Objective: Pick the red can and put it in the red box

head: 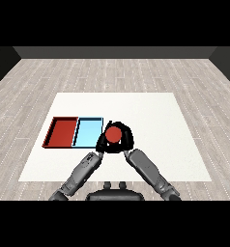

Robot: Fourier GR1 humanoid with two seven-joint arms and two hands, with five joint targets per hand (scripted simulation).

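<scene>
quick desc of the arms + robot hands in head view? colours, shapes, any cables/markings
Two grey, rounded, segmented forearms with a slightly glossy shell come in from the lower corners. Each ends in a black robot hand with fingers and a thumb: left robot hand, right robot hand. No cables, labels or markings show. Finer detail of the hands is too small to tell.

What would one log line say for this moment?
can: held, right of blue tray | right robot hand: curled round can | left robot hand: at can | red tray: no can

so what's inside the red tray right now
Nothing shows inside the shallow red tray; its whole floor is visible. The round red can is outside it, right of the light blue tray.
</scene>
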